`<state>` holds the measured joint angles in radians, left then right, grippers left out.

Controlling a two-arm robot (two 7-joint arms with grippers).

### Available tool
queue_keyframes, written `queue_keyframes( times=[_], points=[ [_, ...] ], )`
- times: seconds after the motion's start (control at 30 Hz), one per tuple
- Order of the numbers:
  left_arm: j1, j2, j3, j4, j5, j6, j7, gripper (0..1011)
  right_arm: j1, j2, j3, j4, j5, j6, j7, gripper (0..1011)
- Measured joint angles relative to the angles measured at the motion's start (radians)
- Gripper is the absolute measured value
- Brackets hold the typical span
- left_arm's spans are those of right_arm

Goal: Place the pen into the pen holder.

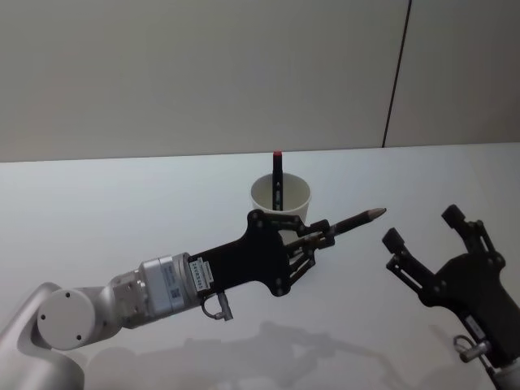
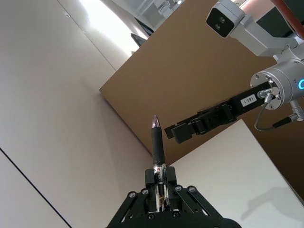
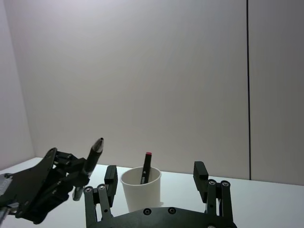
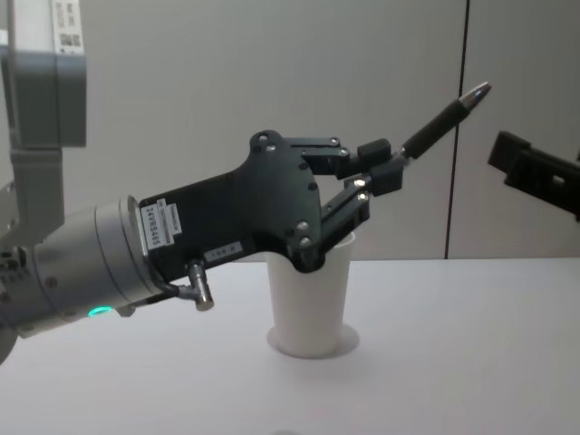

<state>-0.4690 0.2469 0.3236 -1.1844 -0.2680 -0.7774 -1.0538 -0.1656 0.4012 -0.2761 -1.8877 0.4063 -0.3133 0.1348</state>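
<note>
Left gripper (image 1: pixel 322 235) is clamped on the pen (image 1: pixel 357 219) by its back end, raised near the cup (image 4: pixel 308 304) on the robot's side, tip slanting up and away toward the right gripper (image 1: pixel 423 228), which hangs close by with fingers spread. Swing that tip round and it could clip those fingers. Come down off-centre and it nudges the rim, and I'd expect a light cup to topple. A red-topped pen (image 1: pixel 277 175) already stands inside, crowding the opening.
</note>
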Motion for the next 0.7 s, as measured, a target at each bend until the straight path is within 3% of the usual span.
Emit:
queue_keyframes(
  times=[0.7],
  points=[
    [0.000, 0.000, 0.000, 0.000, 0.000, 0.000, 0.000, 140, 0.035, -0.033, -0.008, 0.018, 0.089, 0.021, 0.150, 1002]
  ],
)
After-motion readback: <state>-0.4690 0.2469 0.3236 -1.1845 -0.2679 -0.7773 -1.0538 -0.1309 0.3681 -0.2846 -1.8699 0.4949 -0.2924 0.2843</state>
